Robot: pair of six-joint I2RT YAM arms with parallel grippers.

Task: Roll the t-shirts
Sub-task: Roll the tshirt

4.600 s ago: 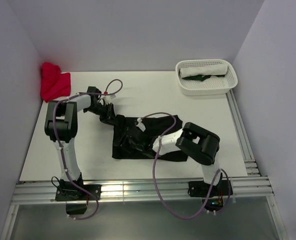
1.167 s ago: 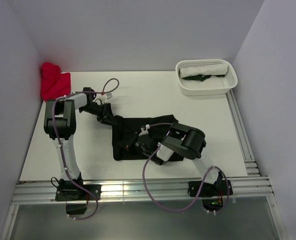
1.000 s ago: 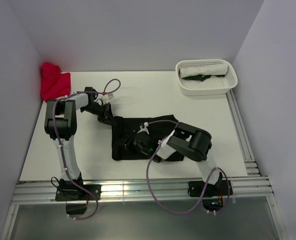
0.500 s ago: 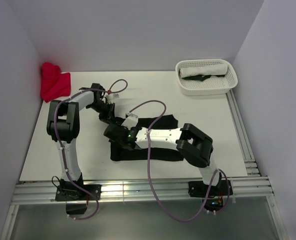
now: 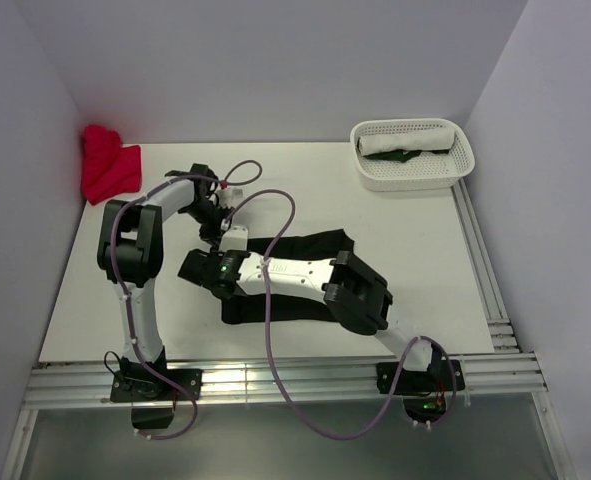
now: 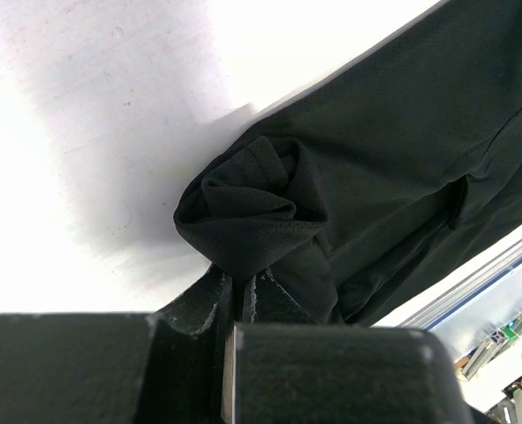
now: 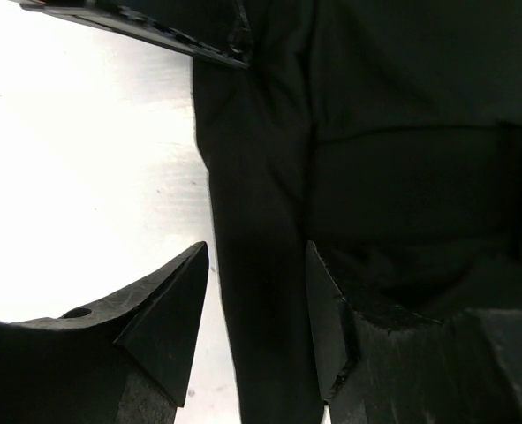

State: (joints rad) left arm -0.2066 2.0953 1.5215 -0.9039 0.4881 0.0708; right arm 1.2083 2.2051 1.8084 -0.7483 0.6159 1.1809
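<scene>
- Firmly together, the jaws of the left gripper [image 6: 234,296] pinch a bunched, swirled corner of the black t-shirt [image 6: 393,150]. In the top view this gripper [image 5: 215,218] sits at the shirt's upper left corner, left of the frame's centre.
- Apart stand the jaws of the right gripper [image 7: 256,256], poised over the shirt's left edge. A strip of black fabric shows in the gap between them, with bare table on the left.
- From above, the right gripper [image 5: 197,268] lies just below the left one, and its arm [image 5: 295,270] stretches across the shirt.
- Beyond the grippers, the black t-shirt [image 5: 310,243] lies mostly flat on the white table [image 5: 305,190], mid-frame.
- At the upper right, the white perforated basket [image 5: 415,181] holds a rolled white t-shirt [image 5: 410,139], with a dark green t-shirt [image 5: 400,156] lying against its near side.
- At the upper left corner, a red t-shirt [image 5: 108,163] is heaped against the wall, well apart from the rest.
</scene>
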